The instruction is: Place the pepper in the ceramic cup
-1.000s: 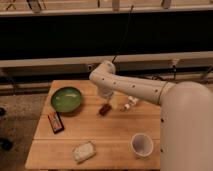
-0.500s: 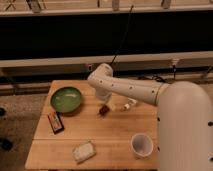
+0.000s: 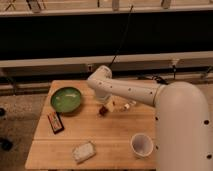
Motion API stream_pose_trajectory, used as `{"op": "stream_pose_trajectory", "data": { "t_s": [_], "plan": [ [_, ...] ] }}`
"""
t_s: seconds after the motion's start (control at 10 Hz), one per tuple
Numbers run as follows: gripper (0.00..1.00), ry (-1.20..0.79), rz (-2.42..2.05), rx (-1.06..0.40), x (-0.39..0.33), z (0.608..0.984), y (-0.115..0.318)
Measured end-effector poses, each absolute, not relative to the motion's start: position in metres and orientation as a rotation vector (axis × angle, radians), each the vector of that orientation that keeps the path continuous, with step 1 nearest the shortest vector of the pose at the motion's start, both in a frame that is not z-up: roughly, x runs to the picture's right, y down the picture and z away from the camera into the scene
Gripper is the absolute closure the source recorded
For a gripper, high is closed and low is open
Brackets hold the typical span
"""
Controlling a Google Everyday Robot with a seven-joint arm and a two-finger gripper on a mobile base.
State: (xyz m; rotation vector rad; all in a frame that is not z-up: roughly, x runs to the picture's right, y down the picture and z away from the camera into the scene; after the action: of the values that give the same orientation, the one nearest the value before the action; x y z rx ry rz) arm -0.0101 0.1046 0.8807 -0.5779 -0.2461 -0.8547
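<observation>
Lowered slightly toward the tabletop (image 3: pixel 112 135) over the last second: arm (image 3: pixel 131 91), elbow and forearm together, with the hand (image 3: pixel 110 105) carried down with them. Unchanged in position over the same interval: pepper (image 3: pixel 102 111), green bowl (image 3: pixel 66 99), ceramic cup (image 3: pixel 142 145) and both packets.

Hand:
- Positioned over the middle of the tabletop, nearer the far edge than the near edge.
- Just above the pepper.
- Released and spread wide, grasping nothing.
- Cannot tell whether in contact with the pepper or just clear of it.

Pepper:
- Small, dark red-brown, lying on the tabletop near its centre.
- Right of the green bowl, just below the hand.
- Not in the ceramic cup.

Ceramic cup:
- White, upright, mouth facing up.
- Standing near the near right corner of the tabletop, well apart from the pepper.
- Close beside the white body of the robot.

Green bowl:
- Upright, near the far left corner of the tabletop.

Dark rectangular packet (image 3: pixel 55 122):
- Flat by the left edge, just on the near side of the green bowl.

Pale wrapped packet (image 3: pixel 83 151):
- Flat by the near edge, left of centre, between the dark rectangular packet and the ceramic cup.
</observation>
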Motion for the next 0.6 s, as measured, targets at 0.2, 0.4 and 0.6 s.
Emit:
{"op": "stream_pose_trajectory", "data": {
  "t_s": [0.2,0.4,0.6],
  "plan": [
    [0.2,-0.258,-0.861,-0.575,-0.0121,0.8837,0.1061],
    [0.2,-0.266,-0.87,-0.57,-0.014,0.8877,0.106],
    [0.2,-0.269,-0.876,-0.569,-0.0152,0.8907,0.1059]
  ]
}}
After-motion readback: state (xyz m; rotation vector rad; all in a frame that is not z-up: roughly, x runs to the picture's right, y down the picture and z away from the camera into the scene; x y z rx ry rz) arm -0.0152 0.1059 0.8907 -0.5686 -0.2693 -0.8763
